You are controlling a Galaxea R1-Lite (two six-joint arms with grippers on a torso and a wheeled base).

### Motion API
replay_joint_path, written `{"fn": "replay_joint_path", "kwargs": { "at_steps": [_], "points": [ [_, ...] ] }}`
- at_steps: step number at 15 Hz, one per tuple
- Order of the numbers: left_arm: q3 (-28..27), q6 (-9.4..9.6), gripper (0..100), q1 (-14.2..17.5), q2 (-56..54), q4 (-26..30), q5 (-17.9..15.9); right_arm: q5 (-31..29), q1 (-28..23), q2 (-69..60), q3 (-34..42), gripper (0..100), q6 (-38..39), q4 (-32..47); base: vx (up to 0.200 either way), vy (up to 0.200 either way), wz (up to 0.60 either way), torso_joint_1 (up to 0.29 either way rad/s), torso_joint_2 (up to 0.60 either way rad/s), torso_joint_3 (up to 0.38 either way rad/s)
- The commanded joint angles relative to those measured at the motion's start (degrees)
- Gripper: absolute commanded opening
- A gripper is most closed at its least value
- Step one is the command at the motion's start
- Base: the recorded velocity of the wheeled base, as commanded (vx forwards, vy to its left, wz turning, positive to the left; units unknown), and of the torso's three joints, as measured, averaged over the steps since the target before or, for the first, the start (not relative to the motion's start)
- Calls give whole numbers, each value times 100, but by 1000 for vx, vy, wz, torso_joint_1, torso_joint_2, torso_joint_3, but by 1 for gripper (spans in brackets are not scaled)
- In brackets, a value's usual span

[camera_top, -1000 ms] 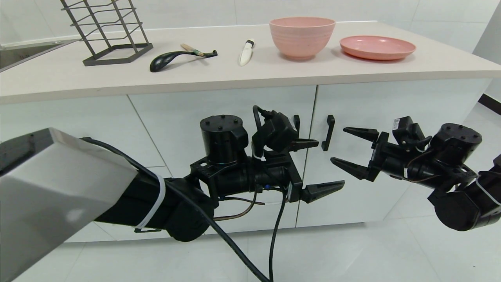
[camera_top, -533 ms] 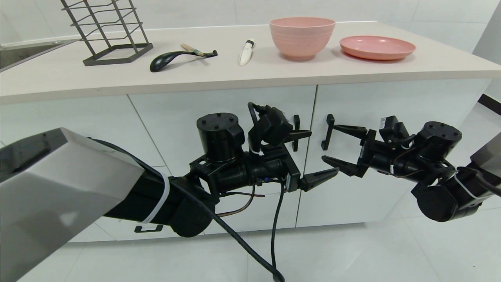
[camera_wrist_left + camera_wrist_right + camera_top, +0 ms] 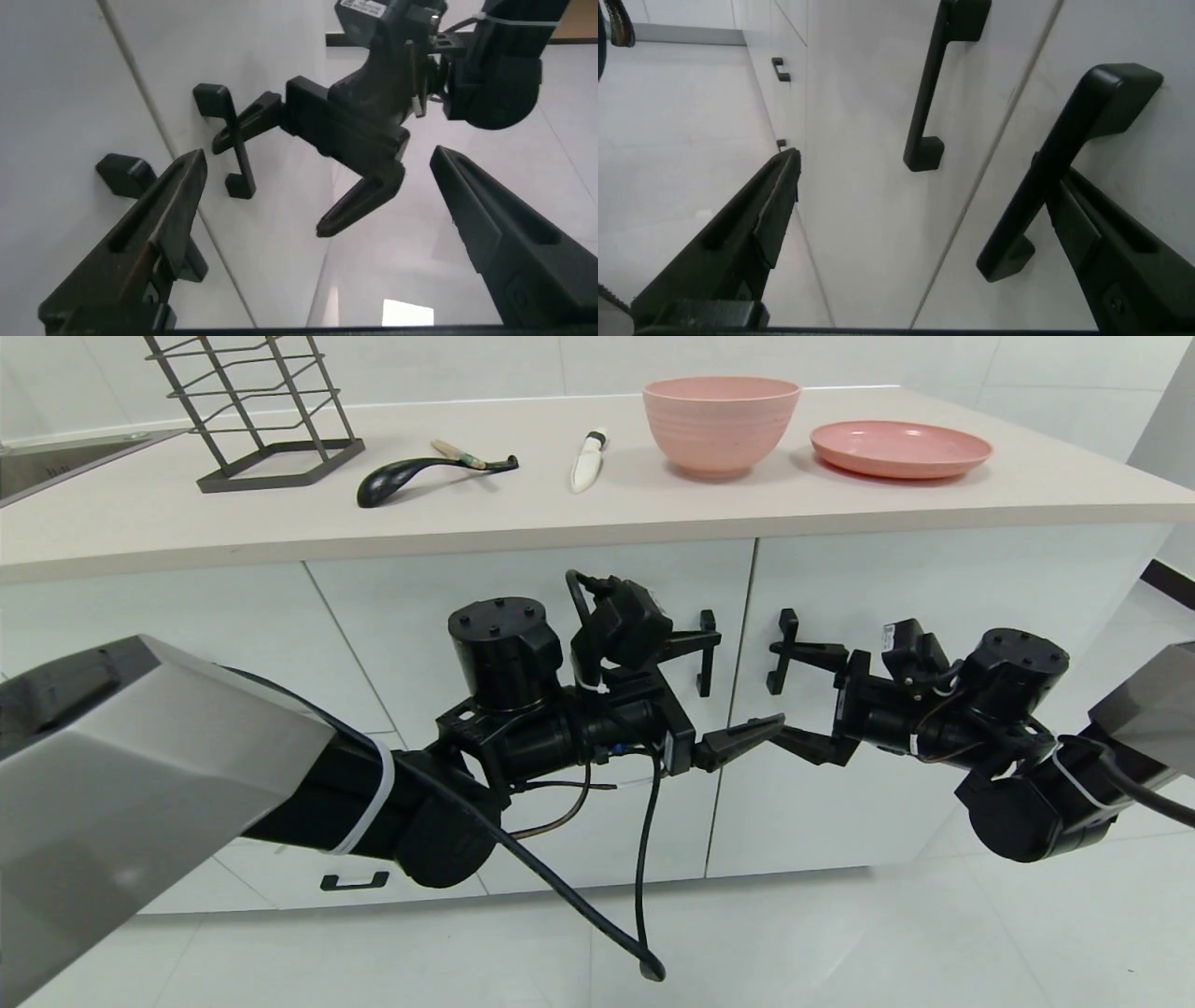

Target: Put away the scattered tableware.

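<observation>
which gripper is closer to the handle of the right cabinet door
Right. The right gripper has one finger at the right door handle; the left gripper is across the door gap, one finger by the left door handle.

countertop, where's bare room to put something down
Widest bare patch: the front strip of the countertop, along its near edge before the whole row. Also free: the corner before the wire rack, beside the sink. Crowded: the row from black spoon past white knife and pink bowl to pink plate, with narrow gaps.
</observation>
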Motion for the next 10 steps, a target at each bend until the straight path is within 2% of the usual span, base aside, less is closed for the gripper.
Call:
{"fn": "replay_joint_path", "kwargs": {
  "at_steps": [1,7,10],
  "points": [
    [-13,0,100,10,-10,-12,0,20,14,36,-30,100,-12,1,0,0,0,0,0,0],
    [-57,-18,100,1,104,-136,0,301,23,-245,119,100,-12,1,0,0,0,0,0,0],
    [-110,-18,100,-8,69,-136,0,424,146,-562,612,100,-29,-8,0,0,0,0,0,0]
  ]
}}
